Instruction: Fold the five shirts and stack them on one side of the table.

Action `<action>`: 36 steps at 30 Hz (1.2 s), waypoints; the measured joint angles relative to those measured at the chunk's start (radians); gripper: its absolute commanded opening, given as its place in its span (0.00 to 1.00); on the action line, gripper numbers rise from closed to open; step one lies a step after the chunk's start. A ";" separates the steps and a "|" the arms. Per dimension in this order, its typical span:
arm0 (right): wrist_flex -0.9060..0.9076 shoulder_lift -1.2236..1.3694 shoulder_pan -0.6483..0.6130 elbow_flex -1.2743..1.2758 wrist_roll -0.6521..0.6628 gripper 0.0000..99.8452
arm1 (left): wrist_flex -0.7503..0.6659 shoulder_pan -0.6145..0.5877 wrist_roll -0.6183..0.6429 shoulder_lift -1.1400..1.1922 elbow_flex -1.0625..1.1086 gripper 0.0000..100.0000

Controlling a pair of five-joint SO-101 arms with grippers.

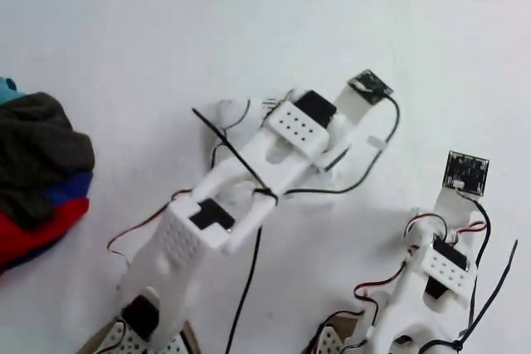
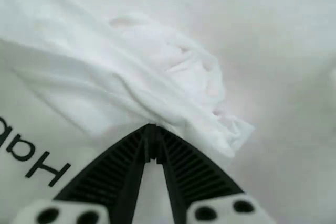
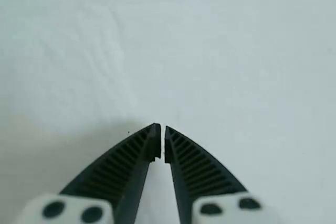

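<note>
Now your left gripper (image 2: 153,132) pinches a bunched white shirt (image 2: 157,72) mid-table. Your right gripper (image 3: 159,132) hangs pressed together over bare table (image 3: 220,35). The other shirts (image 1: 37,176) lie heaped at the left edge.

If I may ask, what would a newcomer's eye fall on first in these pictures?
Most likely the heap of shirts, dark grey, blue and red, at the left edge of the high view, vivid against the white table. Next, the left pincer, shut on a bunched white shirt near the table's middle, while the right pincer is shut over bare tabletop.
</note>
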 measured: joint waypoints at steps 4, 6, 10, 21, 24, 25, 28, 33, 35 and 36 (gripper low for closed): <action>0.000 0.000 0.000 0.000 0.000 0.02 | 0.041 -0.011 0.000 -0.017 -0.002 0.03; 0.000 0.000 0.000 0.000 0.000 0.02 | 0.071 -0.044 0.000 -0.026 -0.005 0.03; 0.020 0.000 -0.009 -0.009 -0.002 0.02 | 0.150 -0.167 0.000 -0.072 -0.055 0.03; 0.614 0.000 -0.486 -0.514 -0.009 0.07 | 0.084 -0.611 0.003 0.029 -0.074 0.03; 0.692 0.000 -0.644 -0.628 -0.043 0.12 | 0.084 -0.703 0.012 0.068 -0.074 0.03; 0.697 0.000 -0.694 -0.652 -0.061 0.11 | 0.084 -0.726 0.023 0.080 -0.074 0.03; 0.684 0.014 -0.824 -0.683 -0.080 0.09 | 0.078 -0.770 0.041 0.112 -0.074 0.03; 0.652 0.209 -0.925 -0.706 0.008 0.09 | 0.049 -0.781 0.051 0.193 -0.074 0.03; 0.651 0.299 -0.930 -0.720 0.040 0.09 | 0.032 -0.781 0.066 0.215 -0.075 0.03; 0.649 0.341 -0.928 -0.726 0.052 0.09 | 0.029 -0.779 0.072 0.224 -0.080 0.03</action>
